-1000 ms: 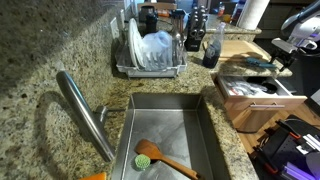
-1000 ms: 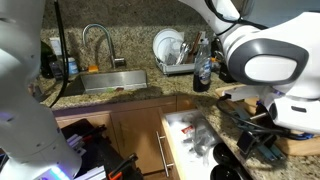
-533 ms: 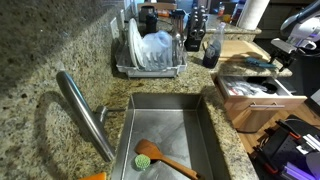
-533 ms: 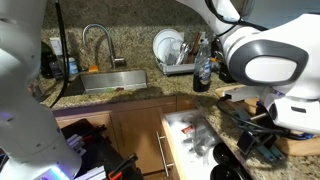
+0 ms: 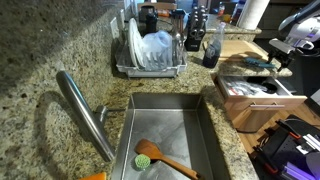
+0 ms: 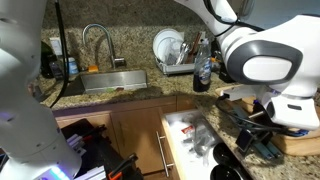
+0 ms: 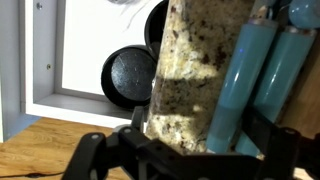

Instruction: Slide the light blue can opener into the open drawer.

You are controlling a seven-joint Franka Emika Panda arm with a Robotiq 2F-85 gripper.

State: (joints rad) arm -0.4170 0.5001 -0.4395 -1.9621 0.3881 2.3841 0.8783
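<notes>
The light blue can opener [image 7: 250, 80] is seen at the right of the wrist view, its two handles laid side by side on the granite countertop [image 7: 185, 70] and running from the upper right down towards the lower middle. Its lower end is hidden behind the dark links of the gripper [image 7: 190, 150], which fill the bottom of that frame. Whether the fingers are spread or closed on the handles cannot be told.

To the left of the counter edge the open drawer [image 7: 80, 50] is seen, with its white tray and round black items [image 7: 130, 75] inside.

In an exterior view the can opener [image 5: 256, 62] is found at the right, on the counter edge just above the drawer [image 5: 262, 110], with the gripper [image 5: 283, 55] beside it.
</notes>
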